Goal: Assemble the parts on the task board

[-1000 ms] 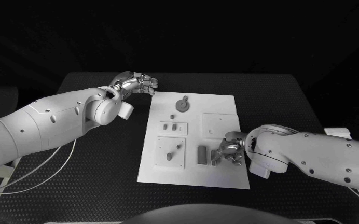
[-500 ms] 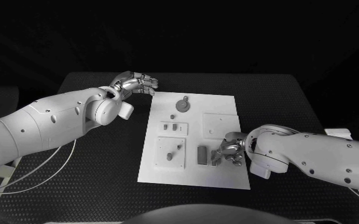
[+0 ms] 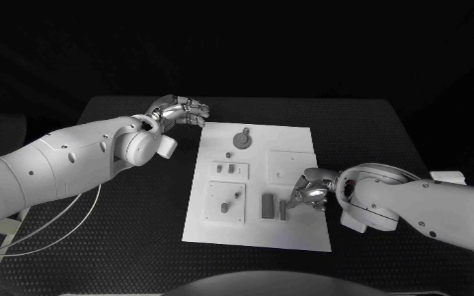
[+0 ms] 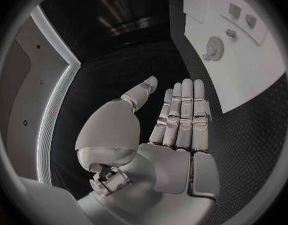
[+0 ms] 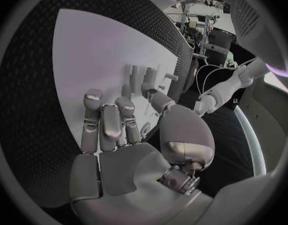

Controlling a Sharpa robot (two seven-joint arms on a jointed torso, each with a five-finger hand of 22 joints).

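The white task board [image 3: 296, 224] lies in the middle of the black table. Grey parts stand on it: a round piece [image 3: 242, 137] near the far edge, two small pegs [image 3: 228, 168] and two upright blocks [image 3: 275, 206] toward the near edge. My right hand [image 3: 312, 190] hovers over the board's right side, just right of the blocks, fingers apart and holding nothing. The right wrist view shows the right hand [image 5: 118, 130] with the blocks [image 5: 141, 77] beyond its fingertips. My left hand [image 3: 183, 111] hangs off the board's far left corner, and the left hand [image 4: 178, 120] is flat and empty.
A raised white square plate [image 3: 292, 163] sits on the board just beyond my right hand. Another raised plate [image 3: 225, 201] with small pieces lies at the board's near left. Black table [image 3: 129, 241] surrounds the board on all sides.
My right hand has moved slightly to the right, showing more of the right-hand block. The left arm has not moved.
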